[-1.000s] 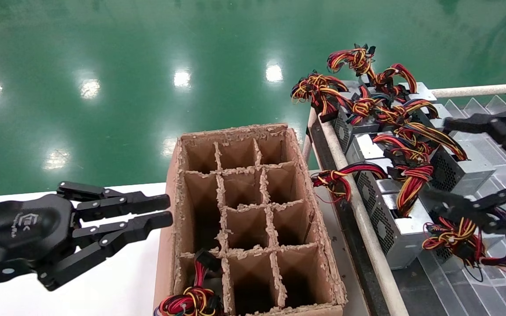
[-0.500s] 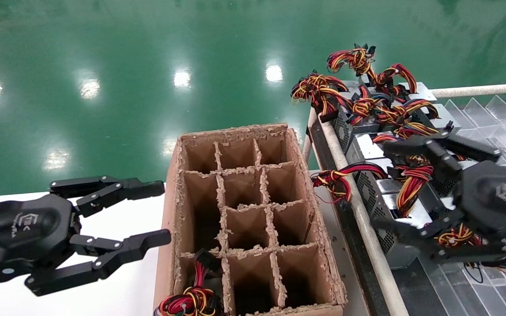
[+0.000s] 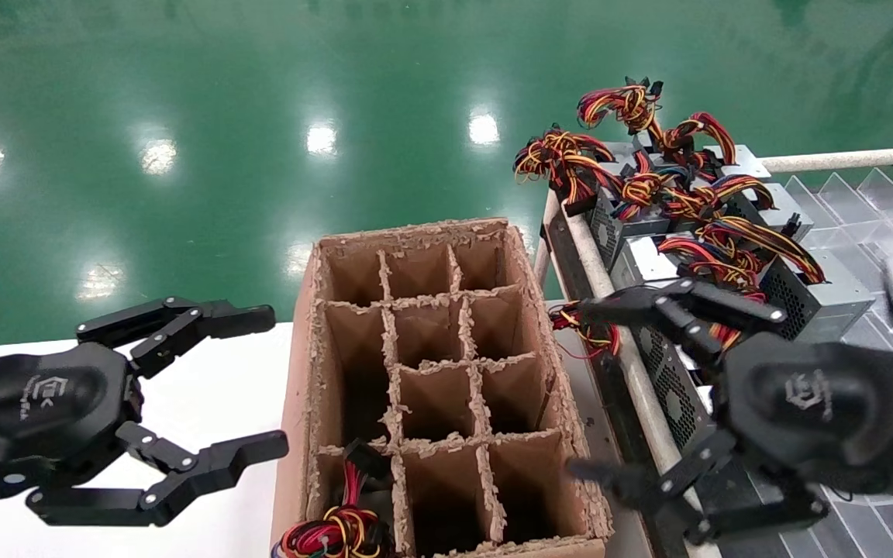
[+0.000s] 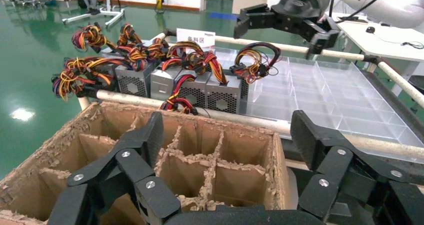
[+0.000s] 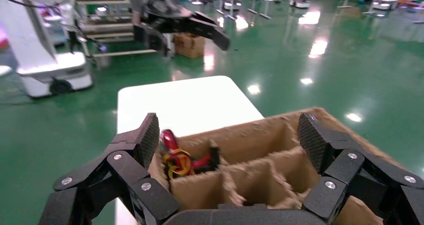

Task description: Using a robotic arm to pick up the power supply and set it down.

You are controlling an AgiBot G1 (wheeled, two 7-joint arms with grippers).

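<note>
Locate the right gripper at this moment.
In the head view, the right gripper hangs open and empty on the right, over the gap between the cardboard box and the rack's rail.

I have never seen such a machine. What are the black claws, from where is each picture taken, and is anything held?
This is a two-armed robot. The wide picture comes from a camera on its head; the other two come from cameras on its wrists. The black claws are its pincers. The left pincer hovers open over a white table, beside a cardboard box split into cells. One near cell holds a bundle of wires. The right pincer is open at the box's other side and holds nothing. Behind it, grey power supplies with coloured wires sit in a row on a rack.
</note>
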